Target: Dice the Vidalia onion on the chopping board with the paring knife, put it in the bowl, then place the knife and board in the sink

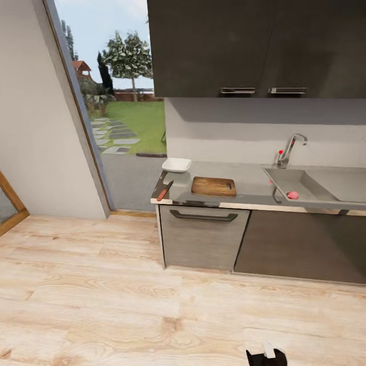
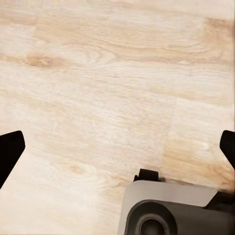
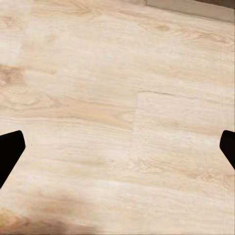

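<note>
- Vidalia onion sits in the sink, near the basin's front edge.
- Paring knife lies at the countertop left end, red handle toward the front edge, blade pointing back toward the bowl.
- Chopping board lies lengthwise along the countertop.
- Left gripper and right gripper hang over the wood floor, fingers spread apart.

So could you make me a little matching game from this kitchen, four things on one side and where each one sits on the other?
Things:
1. paring knife
2. chopping board
3. bowl
4. Vidalia onion

Places:
A. inside the sink
B. flat on the countertop, between knife and sink
C. at the countertop's end corner, near its front edge
D. towards the wall, behind the knife

Pairs: 1-C, 2-B, 3-D, 4-A
</note>
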